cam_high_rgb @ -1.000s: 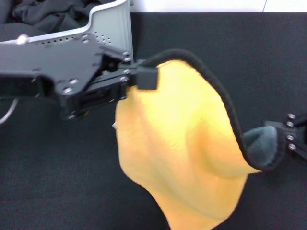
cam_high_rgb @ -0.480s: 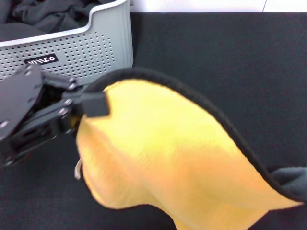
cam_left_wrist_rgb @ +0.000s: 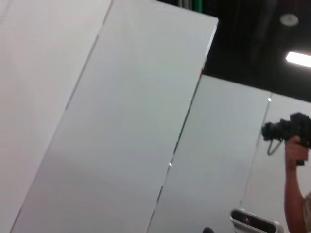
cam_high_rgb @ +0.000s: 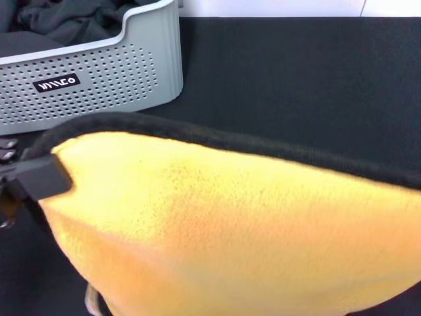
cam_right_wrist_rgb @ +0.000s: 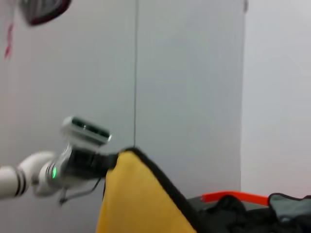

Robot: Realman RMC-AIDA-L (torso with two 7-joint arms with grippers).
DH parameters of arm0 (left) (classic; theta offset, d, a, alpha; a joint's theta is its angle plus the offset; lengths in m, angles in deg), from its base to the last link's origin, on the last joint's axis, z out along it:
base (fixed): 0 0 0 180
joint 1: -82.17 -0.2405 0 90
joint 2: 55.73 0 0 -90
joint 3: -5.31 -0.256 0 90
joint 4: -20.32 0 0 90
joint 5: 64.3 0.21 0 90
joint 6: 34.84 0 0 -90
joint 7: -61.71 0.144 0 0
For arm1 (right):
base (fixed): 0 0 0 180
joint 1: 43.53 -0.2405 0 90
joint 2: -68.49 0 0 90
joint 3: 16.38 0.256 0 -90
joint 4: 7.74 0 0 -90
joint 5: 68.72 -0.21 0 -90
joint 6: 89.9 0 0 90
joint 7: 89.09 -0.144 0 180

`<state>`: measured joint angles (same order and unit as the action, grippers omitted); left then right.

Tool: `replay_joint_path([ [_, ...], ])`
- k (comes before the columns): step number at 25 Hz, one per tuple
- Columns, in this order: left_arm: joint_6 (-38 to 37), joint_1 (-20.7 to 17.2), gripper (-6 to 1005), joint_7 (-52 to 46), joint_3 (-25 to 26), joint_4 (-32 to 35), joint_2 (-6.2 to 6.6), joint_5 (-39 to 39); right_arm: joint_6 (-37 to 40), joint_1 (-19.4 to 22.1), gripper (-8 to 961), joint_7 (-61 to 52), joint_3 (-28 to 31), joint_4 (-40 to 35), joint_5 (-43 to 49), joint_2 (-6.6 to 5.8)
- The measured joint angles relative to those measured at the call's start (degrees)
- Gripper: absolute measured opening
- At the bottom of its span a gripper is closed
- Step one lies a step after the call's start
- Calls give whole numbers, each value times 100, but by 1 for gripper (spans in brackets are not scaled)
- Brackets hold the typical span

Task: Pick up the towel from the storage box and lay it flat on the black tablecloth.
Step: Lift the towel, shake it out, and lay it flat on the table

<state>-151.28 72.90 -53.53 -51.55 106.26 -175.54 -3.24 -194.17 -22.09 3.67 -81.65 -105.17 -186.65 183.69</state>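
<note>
1. Nearest to us, the towel (cam_high_rgb: 250, 230) hangs spread wide above the near edge of the tabletop, yellow face toward us, its dark edging running along the top from the left side to the right side of the head view; it is out of the storage box and not yet lying on the black tablecloth (cam_high_rgb: 296, 85)
2. At the near left corner, our left end effector (cam_high_rgb: 33, 179) is clamped on the towel's upper left corner; only a dark finger block shows against the cloth
3. Our right end effector is outside the head view; the towel's right end runs off that side, so we judge it holds the other corner, and its fingers are closed. The right wrist view shows the yellow cloth rising to a peak where the left end effector (cam_right_wrist_rgb: 104, 162) pinches it
4. To do the laying well, we should keep both corners level and the top edge taut, carry the towel toward the middle of the tabletop, let the hanging lower edge touch the black tablecloth first, then bring the top edge down away from it so the cloth unrolls flat without folds
5. We should release only once the corners rest on the fabric
6. Farthest, the storage box (cam_high_rgb: 131, 72) sits at the far left corner, a dark cloth (cam_high_rgb: 72, 16) left inside; we should keep clear of it
</note>
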Motion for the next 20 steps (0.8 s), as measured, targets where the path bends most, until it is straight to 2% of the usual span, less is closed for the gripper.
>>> replay_joint_path([
  [4,-1,-20,49,-10,-24,-468,2,-11,-3,-8,7,-739,207,6,-211,-23],
  [8,-2,142,49,5,-58,-1164,5,145,-4,42,7,-1179,470,296,-440,-2],
  [11,-2,349,49,37,-77,-1758,15,349,-6,25,8,-1358,508,837,-549,-35],
  [14,-2,567,50,161,-64,-2205,36,523,-12,-35,8,-1284,437,1055,-479,-39],
  [20,-1,1173,50,259,-98,-2547,24,841,-20,-345,9,-1216,245,1027,-242,-110],
])
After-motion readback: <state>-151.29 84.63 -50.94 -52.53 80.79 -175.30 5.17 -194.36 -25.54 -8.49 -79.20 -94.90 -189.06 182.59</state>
